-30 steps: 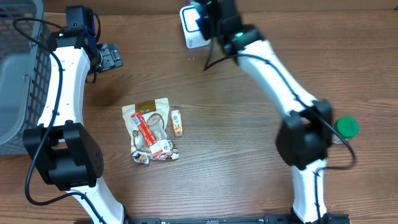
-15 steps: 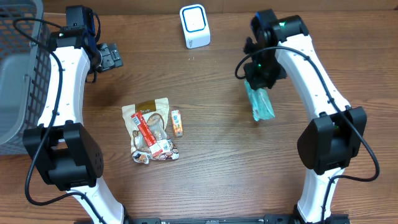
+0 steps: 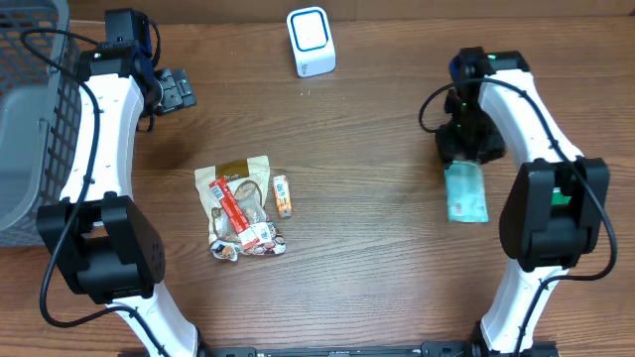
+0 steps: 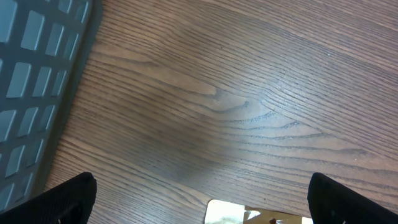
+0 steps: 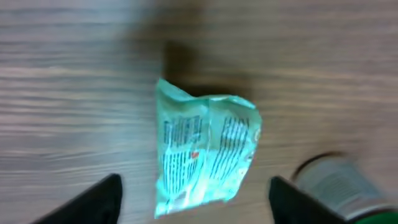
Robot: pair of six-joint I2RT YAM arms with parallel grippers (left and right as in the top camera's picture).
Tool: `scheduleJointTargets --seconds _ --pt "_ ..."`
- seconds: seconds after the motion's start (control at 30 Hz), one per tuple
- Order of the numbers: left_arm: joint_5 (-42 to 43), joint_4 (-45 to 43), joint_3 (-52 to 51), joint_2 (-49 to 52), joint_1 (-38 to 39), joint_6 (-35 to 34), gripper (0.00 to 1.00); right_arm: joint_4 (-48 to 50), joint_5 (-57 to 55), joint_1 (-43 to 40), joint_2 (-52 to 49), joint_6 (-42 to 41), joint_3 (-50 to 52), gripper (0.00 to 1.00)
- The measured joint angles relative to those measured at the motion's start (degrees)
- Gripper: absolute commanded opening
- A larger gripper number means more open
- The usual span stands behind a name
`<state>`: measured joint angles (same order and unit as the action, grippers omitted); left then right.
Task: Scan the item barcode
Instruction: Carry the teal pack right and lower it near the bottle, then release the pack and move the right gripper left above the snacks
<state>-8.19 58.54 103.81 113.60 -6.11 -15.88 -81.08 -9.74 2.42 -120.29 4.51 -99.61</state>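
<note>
The white scanner with a blue face stands at the table's far edge. A teal snack packet is dropping toward the wood at the right, printed side up. My right gripper hovers just above the packet's far end, open, its black fingers well apart on either side and holding nothing. My left gripper is at the far left near the basket, open and empty over bare wood. No barcode can be made out in the blur.
A grey mesh basket fills the left edge. A pile of snack packets and a small orange item lie left of centre. A round container with a green rim stands just right of the teal packet.
My right arm swung away from the scanner to the right side of the table carrying the teal packet, then opened; the packet is now falling to the wood. The left arm has not moved.
</note>
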Motion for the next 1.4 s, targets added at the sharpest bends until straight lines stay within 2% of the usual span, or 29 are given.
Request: scheduleJointTargets --seconds 0.1,0.27,0.5,0.67,0.9,1.4 --pt "0.02 0.0 0.0 0.0 0.0 0.02 1.0 1.66 -1.01 -1.18 0.0 -0.13 0.0 0.8" --pt "0.0 0.0 0.0 0.0 0.0 0.02 1.0 3.72 3.72 -0.57 0.0 -2.71 0.02 1.0" --pt "0.02 0.0 0.0 0.0 0.0 0.0 1.0 6.67 23.43 5.77 0.0 -4.76 0.02 1.0" --pt "0.02 0.0 0.0 0.0 0.0 0.0 1.0 10.08 31.98 11.21 0.0 -6.6 0.02 1.0" --pt "0.02 0.0 0.0 0.0 0.0 0.0 1.0 12.31 35.45 15.63 0.0 -7.54 0.02 1.0" --pt "0.02 0.0 0.0 0.0 0.0 0.0 1.0 17.07 36.33 15.89 0.0 -7.72 0.02 1.0"
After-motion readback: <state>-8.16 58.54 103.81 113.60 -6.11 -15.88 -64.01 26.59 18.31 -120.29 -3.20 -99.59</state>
